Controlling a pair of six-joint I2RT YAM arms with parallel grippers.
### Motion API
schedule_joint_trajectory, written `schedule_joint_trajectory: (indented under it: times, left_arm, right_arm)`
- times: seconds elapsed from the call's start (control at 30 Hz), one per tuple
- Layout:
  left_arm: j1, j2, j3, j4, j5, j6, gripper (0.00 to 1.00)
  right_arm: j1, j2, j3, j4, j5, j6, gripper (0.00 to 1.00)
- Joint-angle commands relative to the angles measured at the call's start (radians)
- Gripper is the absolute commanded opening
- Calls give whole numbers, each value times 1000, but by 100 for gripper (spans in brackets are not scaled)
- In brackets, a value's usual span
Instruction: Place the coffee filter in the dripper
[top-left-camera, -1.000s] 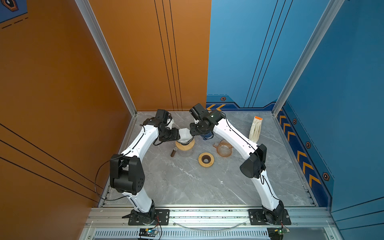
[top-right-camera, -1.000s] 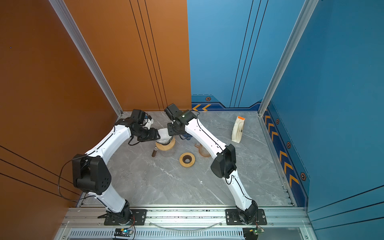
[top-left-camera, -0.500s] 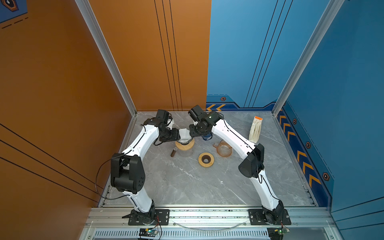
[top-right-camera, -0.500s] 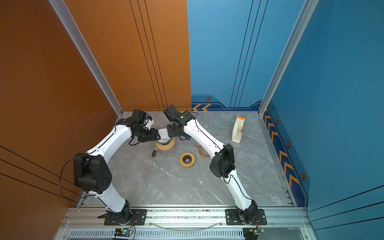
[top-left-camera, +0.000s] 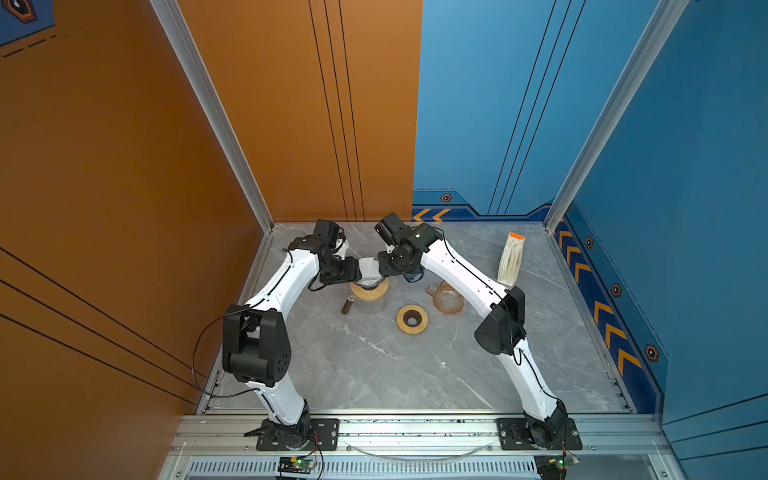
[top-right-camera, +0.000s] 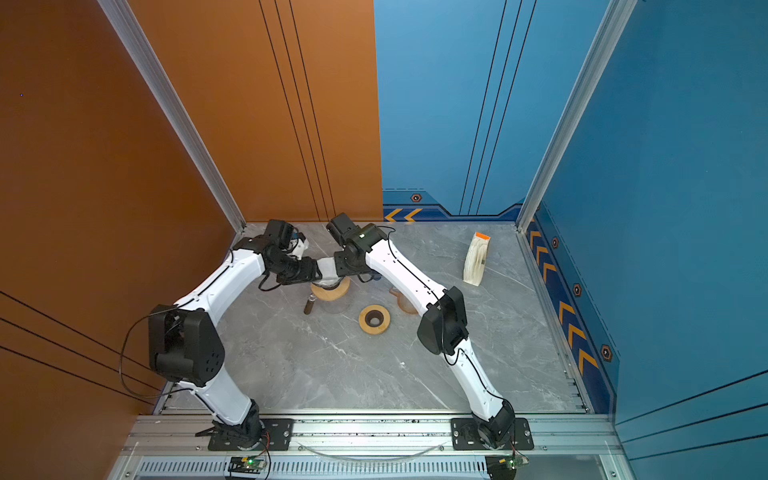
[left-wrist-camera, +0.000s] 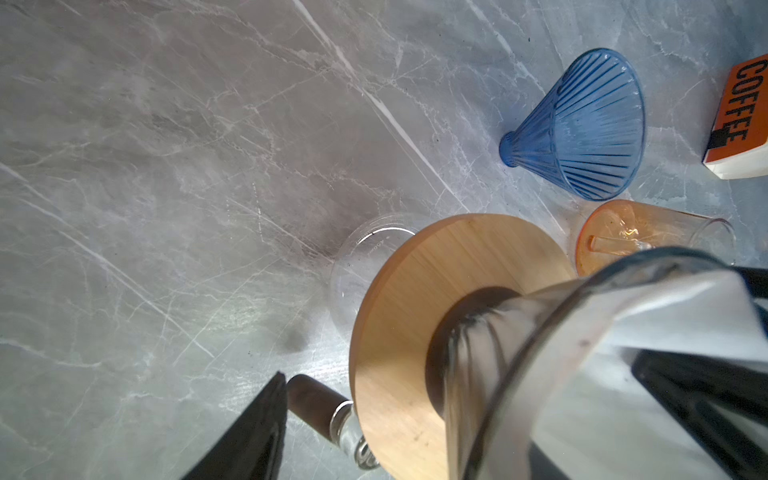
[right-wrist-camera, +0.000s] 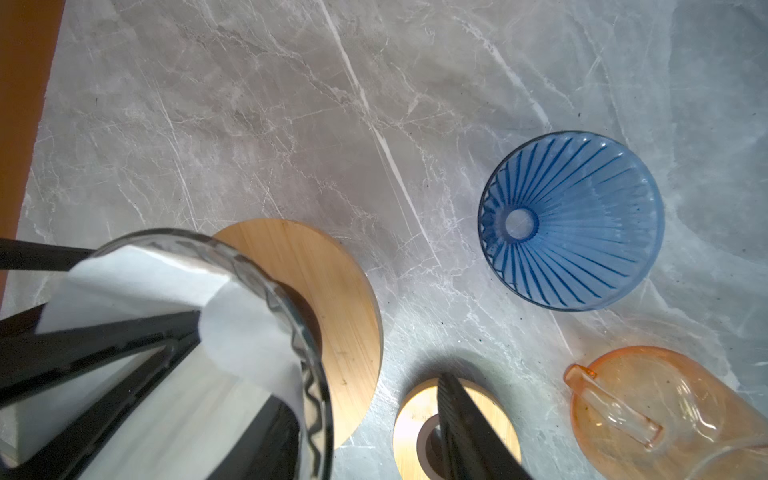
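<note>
A clear glass dripper (left-wrist-camera: 519, 353) stands in a round wooden collar (top-left-camera: 372, 291) on a glass carafe. The white coffee filter (right-wrist-camera: 241, 332) sits inside the dripper, its top edge crumpled above the rim (right-wrist-camera: 291, 316). In both top views the filter (top-left-camera: 369, 265) shows between the two grippers, which meet over it. My left gripper (left-wrist-camera: 457, 370) is open, one finger inside against the paper and the other outside by the carafe's brown handle (left-wrist-camera: 311, 399). My right gripper (right-wrist-camera: 320, 353) is open too, straddling the glass wall from the opposite side.
A blue ribbed dripper (right-wrist-camera: 569, 220) lies on the marble beside the right arm. An orange glass cup (top-left-camera: 449, 297) and a loose wooden ring (top-left-camera: 412, 318) sit nearer the front. A pack of filters (top-left-camera: 512, 259) stands at the back right. Walls close off the left and back.
Both grippers have stayed at the dripper; the right wrist has dipped slightly. The filter remains between them.
</note>
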Motion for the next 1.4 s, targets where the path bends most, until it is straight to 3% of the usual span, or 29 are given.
schedule_joint_trajectory:
  times: [0.0, 0.37, 0.97, 1.3, 1.37]
  left_arm:
    - [-6, -11, 17, -21, -3, 3, 67]
    - [-8, -72, 46, -21, 4, -20, 77]
    - [-10, -191, 66, -21, 14, -52, 85]
    - [-30, -325, 40, -19, 15, -26, 85]
    - [-37, -349, 26, -19, 16, -22, 90]
  right_arm:
    - [-2, -12, 2, -29, -31, -13, 51]
    - [-7, -73, 2, 3, -63, -2, 53]
    - [-3, -146, -15, 11, -68, -5, 54]
    - [2, -307, -208, 111, -32, 19, 55]
    - [6, -341, -253, 128, -14, 20, 55]
